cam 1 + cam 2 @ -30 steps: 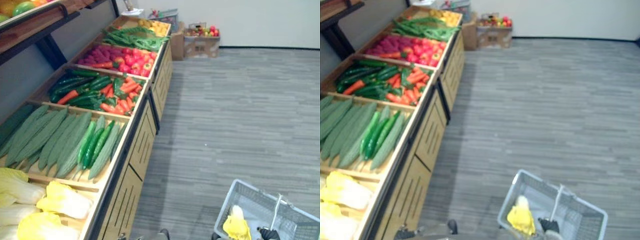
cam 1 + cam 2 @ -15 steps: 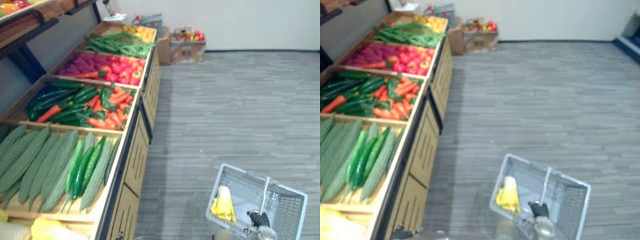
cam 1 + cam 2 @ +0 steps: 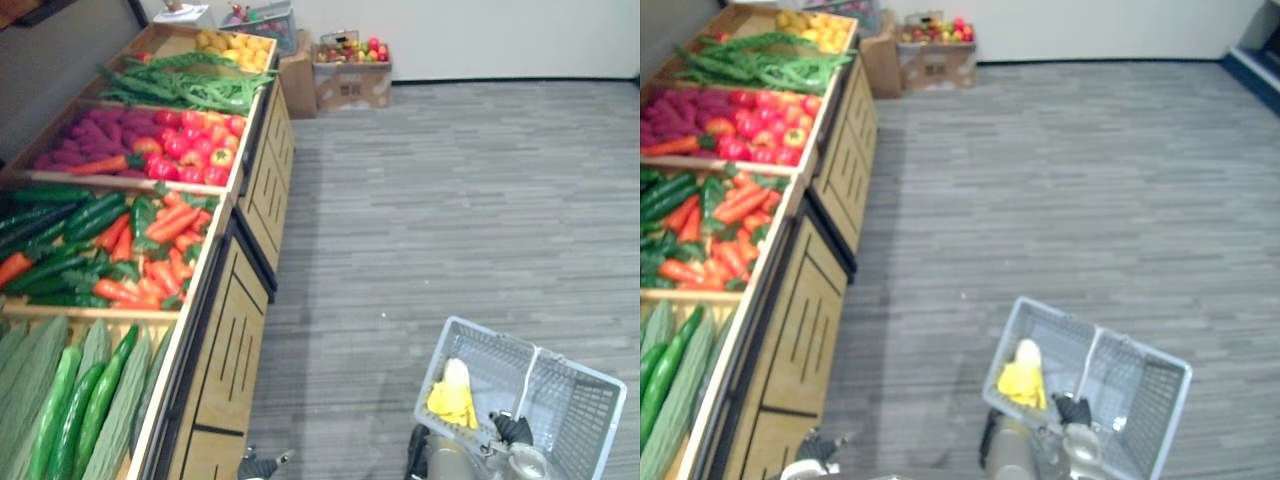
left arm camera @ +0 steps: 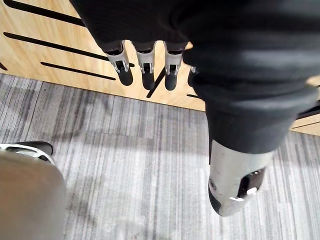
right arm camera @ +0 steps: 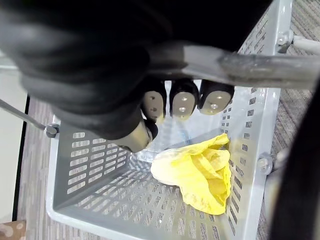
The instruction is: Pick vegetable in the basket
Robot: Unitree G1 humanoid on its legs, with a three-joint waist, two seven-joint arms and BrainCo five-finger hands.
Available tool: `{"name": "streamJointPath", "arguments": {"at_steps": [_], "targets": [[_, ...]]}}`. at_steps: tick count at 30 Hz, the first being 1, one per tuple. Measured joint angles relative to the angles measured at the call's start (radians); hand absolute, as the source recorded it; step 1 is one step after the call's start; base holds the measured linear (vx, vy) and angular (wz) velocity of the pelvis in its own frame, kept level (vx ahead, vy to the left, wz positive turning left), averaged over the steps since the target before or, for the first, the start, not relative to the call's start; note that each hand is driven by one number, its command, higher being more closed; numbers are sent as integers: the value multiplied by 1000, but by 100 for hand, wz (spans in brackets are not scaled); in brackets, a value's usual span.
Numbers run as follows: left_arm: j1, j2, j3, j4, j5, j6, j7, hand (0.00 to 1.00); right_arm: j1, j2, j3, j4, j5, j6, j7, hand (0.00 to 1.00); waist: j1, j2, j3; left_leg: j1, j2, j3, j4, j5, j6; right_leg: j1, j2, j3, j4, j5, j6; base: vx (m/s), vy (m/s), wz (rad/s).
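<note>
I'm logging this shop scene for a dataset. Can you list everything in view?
Basket: one, grey slotted plastic, at the robot's lower right.
Leafy vegetable: one, yellow, inside the basket.
Display stand: one, light wood, along the robot's left.
Cucumbers and gourds: several, green, nearest compartment.
Carrots: many, orange, next compartment, mixed with dark green vegetables.
Red vegetables: many, third compartment, beside purple roots.
Green beans: a heap, fourth compartment.
Yellow produce: several, farthest compartment.
Cardboard box: one, brown, holds mixed produce, by the wall.
Left hand: fingers straight, beside the stand's front.
Right hand: curled round the basket's handle.
</note>
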Motion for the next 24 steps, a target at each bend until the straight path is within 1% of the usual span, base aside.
{"name": "streamJointPath", "arguments": {"at_steps": [1, 2, 3, 4, 5, 6, 7, 8, 9, 11, 12, 13, 14, 15, 16, 17, 18, 19, 20, 21, 22, 23, 24], "targets": [[0, -3, 7, -6, 0, 0, -1, 0, 4, 0, -6, 1, 0, 6, 0, 100, 0, 0, 0, -19, 5, -27, 58, 34, -3, 23, -1, -7, 0, -15, -2, 525, -358, 23], [2, -6, 17, -20, 0, 0, -2, 0, 11, 0, -9, -1, -1, 14, 0, 100, -2, -2, 2, -60, 14, -68, 167, 103, -15, 61, -1, -18, -5, -36, -6, 392, -247, 26], [2, -14, 33, -33, -1, -1, -7, 0, 23, 1, -4, 0, -1, 23, 0, 100, -6, -13, 9, -146, 28, -125, 369, 222, -43, 131, 0, -30, -28, -66, -10, 375, -219, 23], [1, -15, 37, -34, -2, -2, -12, 0, 26, 0, -3, 0, -1, 24, 0, 100, -7, -12, 9, -181, 35, -134, 452, 222, -52, 155, 0, -31, -36, -74, -13, 342, -172, 9], [1, -14, 37, -38, -2, -5, -18, 0, 29, -3, 8, 0, -2, 26, 0, 100, -7, -12, 9, -233, 41, -131, 563, 209, -59, 190, 4, -29, -54, -79, -17, 319, -137, -12], [1, -13, 37, -53, -2, -6, -20, 0, 35, -3, 25, 2, -6, 34, 0, 100, -6, -14, 10, -296, 44, -117, 656, 165, -56, 244, 12, -24, -93, -80, -16, 357, -125, -23], [1, -14, 36, -57, -7, -12, -20, 0, 42, -2, 41, 3, -6, 44, -2, 100, 3, -19, 12, -342, 42, -98, 693, 113, -44, 292, 16, -15, -132, -85, -12, 287, -67, -23], [1, -15, 34, -64, -19, -14, -21, 0, 47, -2, 49, 3, -5, 45, -3, 100, 9, -20, 13, -366, 40, -90, 698, 88, -38, 311, 16, -12, -148, -87, -9, 259, -3, -19], [0, -16, 34, -72, -29, -17, -21, 0, 56, -2, 53, 4, -5, 48, -6, 100, 15, -20, 13, -416, 30, -79, 687, 39, -25, 347, 16, -8, -177, -94, -8, 246, 62, -15], [0, -15, 35, -73, -39, -21, -19, 0, 54, -2, 55, 13, -6, 56, -12, 100, 18, -21, 14, -473, 22, -36, 610, -27, -7, 391, 8, 4, -203, -92, 14, 252, 123, -22], [0, -12, 35, -74, -40, -23, -19, 0, 53, -1, 61, 19, -7, 58, -16, 100, 21, -24, 13, -485, 13, -10, 538, -46, 4, 410, -4, 14, -209, -100, 28, 283, 203, -31], [0, -11, 35, -76, -39, -26, -18, 0, 54, -1, 71, 23, -8, 59, -22, 100, 21, -27, 15, -490, -1, 22, 420, -55, 12, 433, -26, 25, -211, -114, 49, 343, 284, -32], [0, -11, 33, -73, -39, -26, -16, 0, 62, -3, 87, 22, -8, 59, -25, 100, 19, -28, 15, -484, -18, 50, 266, -45, 26, 451, -51, 35, -212, -134, 75, 296, 269, -26], [1, -13, 33, -73, -38, -26, -14, 0, 67, -4, 99, 18, -8, 58, -26, 100, 19, -26, 14, -475, -24, 63, 171, -28, 40, 462, -58, 42, -212, -145, 94, 310, 312, -21], [8, -19, 34, -72, -40, -26, -10, 0, 80, -13, 127, 11, -14, 57, -34, 100, 19, -13, 9, -464, -24, 71, 20, 41, 55, 480, -62, 51, -212, -165, 125, 353, 320, -21], [6, -3, 34, -72, -36, -26, -10, 0, 84, -2, 148, 12, -18, 60, -39, 100, 27, -40, -1, -451, -54, 104, 23, 54, 77, 501, -94, 69, -224, -176, 133, 385, 295, -16], [10, 8, 28, -73, -34, -26, -8, 0, 87, 4, 162, 6, -18, 59, -38, 100, 26, -53, -12, -456, -65, 120, 24, 41, 84, 504, -103, 77, -245, -166, 125, 440, 248, -19], [10, 20, 26, -75, -33, -27, -6, 0, 85, 16, 176, -2, -19, 58, -36, 100, 27, -84, -21, -461, -76, 140, 41, 16, 90, 506, -116, 93, -279, -134, 122, 368, 185, -25], [8, 30, 27, -72, -30, -26, -7, 0, 76, 31, 180, 0, -27, 57, -35, 100, 40, -93, -24, -473, -73, 158, 77, -15, 99, 513, -118, 120, -315, -74, 130, 504, 307, -27], [8, 36, 26, -69, -26, -21, -7, 0, 71, 38, 180, 0, -37, 56, -32, 100, 42, -94, -25, -463, -73, 178, 100, -35, 120, 536, -122, 135, -339, -19, 130, 381, 266, -17], [11, 38, 25, -64, -24, -19, -8, 0, 75, 38, 177, 3, -38, 56, -30, 100, 43, -97, -30, -451, -81, 187, 96, -42, 130, 543, -129, 143, -346, 5, 133, 442, 320, -4], [22, 40, 21, -55, -19, -19, -6, 0, 78, 33, 173, 13, -43, 56, -24, 100, 44, -100, -51, -442, -97, 199, 82, -50, 141, 537, -141, 157, -344, 43, 145, 367, 259, 2], [33, 48, 1, -49, -19, -18, -6, 0, 78, 25, 168, 29, -45, 51, -19, 100, 44, -101, -71, -412, -130, 198, 39, -54, 147, 526, -159, 175, -313, 81, 152, 422, 312, 12]]}}
